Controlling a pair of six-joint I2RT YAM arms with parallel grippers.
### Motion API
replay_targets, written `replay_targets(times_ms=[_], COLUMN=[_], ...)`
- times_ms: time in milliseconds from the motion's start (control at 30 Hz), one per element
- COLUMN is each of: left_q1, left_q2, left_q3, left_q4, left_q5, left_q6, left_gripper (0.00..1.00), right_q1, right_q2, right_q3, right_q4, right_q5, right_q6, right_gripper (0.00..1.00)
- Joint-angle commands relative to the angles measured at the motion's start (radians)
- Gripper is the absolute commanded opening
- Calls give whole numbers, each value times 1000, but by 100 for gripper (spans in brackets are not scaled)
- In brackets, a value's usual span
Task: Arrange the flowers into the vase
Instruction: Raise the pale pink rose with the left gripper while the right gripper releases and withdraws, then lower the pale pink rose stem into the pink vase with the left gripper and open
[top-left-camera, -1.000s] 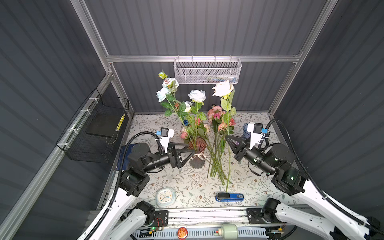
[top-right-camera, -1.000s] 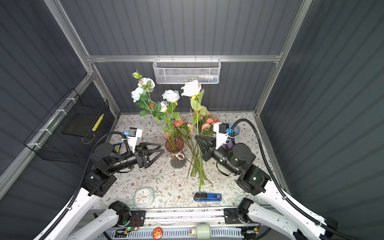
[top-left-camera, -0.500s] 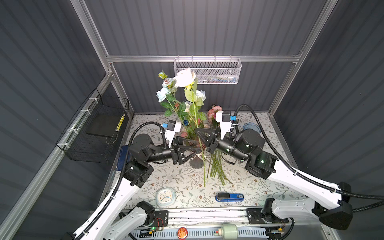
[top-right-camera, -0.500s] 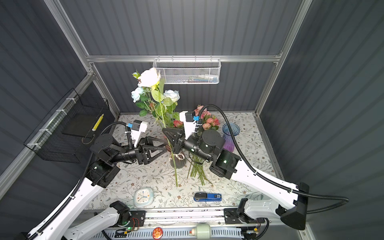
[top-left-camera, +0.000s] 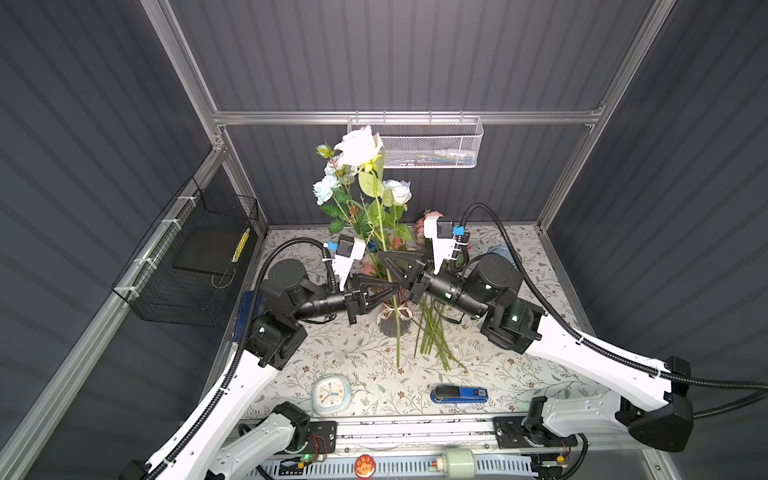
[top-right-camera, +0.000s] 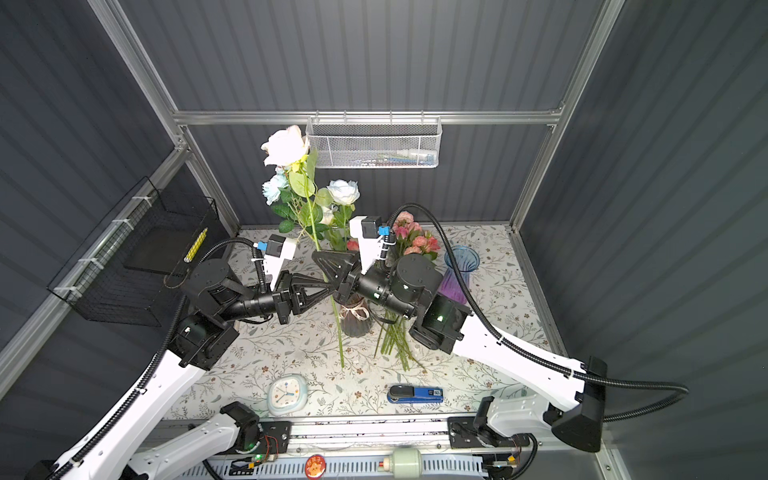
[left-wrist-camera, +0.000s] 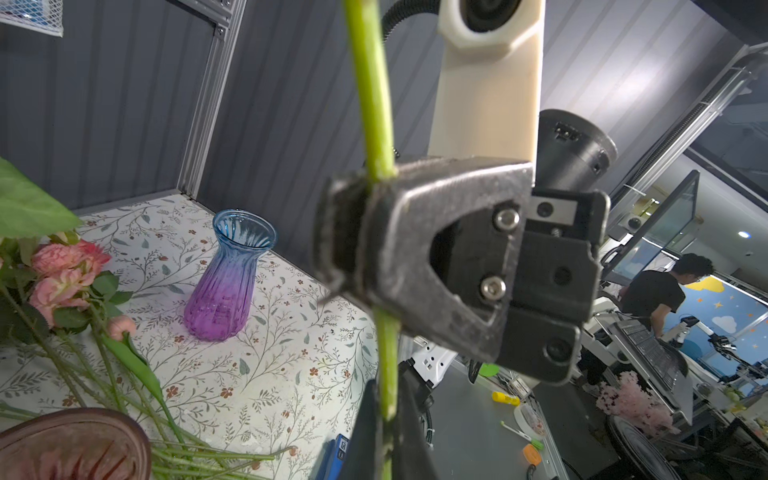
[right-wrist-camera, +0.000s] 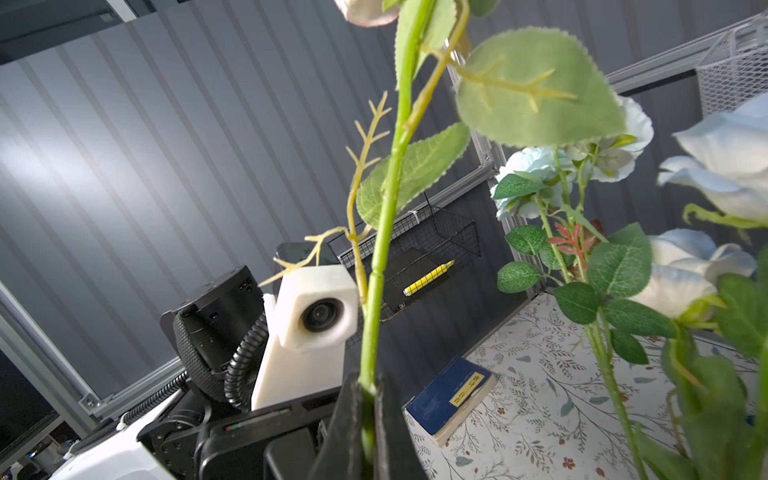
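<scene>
Since a second earlier, the right arm had swung from the right side of the top views to the centre, carrying the white rose (top-left-camera: 359, 145) with it. The left gripper (top-left-camera: 394, 289), which had stood wide open beside the reddish vase (top-left-camera: 385, 328), had closed.

Both grippers were clamped on the one stem (left-wrist-camera: 372, 104), nose to nose at mid-frame. The right gripper (top-left-camera: 388, 269) sat higher and the left just beneath it. The rose stood nearly upright, with its bloom at the upper centre by the left end of the wire basket (top-left-camera: 432, 145). Its cut end hung outside the vase mouth, not in it.

We saw pale blue roses (top-left-camera: 397, 191) already standing in that vase. More loose flowers (top-left-camera: 432, 340) lay just right of it, and a blue-and-purple vase (left-wrist-camera: 228, 291) stood further right.

We judged the rose light but top-heavy, so a single pinch might let it swing about the pads. The stem looked smooth, stiff and fairly slippery, so it would probably slide rather than bend.

We thought the best hold was on bare stem below the lowest leaf (right-wrist-camera: 411, 174), leaving enough free length beneath to enter the mouth. The cloth leaves looked soft and likely to snag on the foliage already in place. The vase looked like glass, narrow at the neck, and a sideways push from the stem might tip it.

A thin yellowish sprig (right-wrist-camera: 365, 137) beside the stem seemed too flimsy to grip.
</scene>
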Motion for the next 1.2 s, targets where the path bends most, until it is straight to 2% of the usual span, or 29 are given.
replay_targets(times_ms=[0, 67, 100, 200, 300, 467, 767, 967, 1167], left_q1=[-3, -4, -4, -4, -4, -4, -4, -4, -4], left_q2=[-1, 7, 10, 25, 44, 125, 296, 339, 318], left_q3=[66, 95, 110, 153, 171, 214, 252, 152, 57], left_q4=[-24, -63, -85, -143, -123, -37, 95, 186, 206], left_q5=[-67, -104, -133, -251, -371, -472, -553, -601, -581], left_q6=[51, 98, 126, 223, 291, 345, 373, 355, 302], left_gripper=[0, 0, 0, 0, 0, 0, 0, 0, 0], right_q1=[7, 6, 6, 6, 6, 6, 5, 5, 5], right_q2=[-51, -91, -119, -220, -316, -451, -600, -646, -648], right_q3=[-34, -71, -91, -162, -230, -312, -387, -404, -417], right_q4=[11, -2, -18, -55, -87, -153, -232, -250, -251], right_q5=[21, 55, 79, 154, 221, 314, 379, 397, 417], right_q6=[-7, -28, -42, -81, -113, -144, -152, -168, -174], right_gripper=[28, 50, 57, 64, 65, 66, 66, 66, 67])
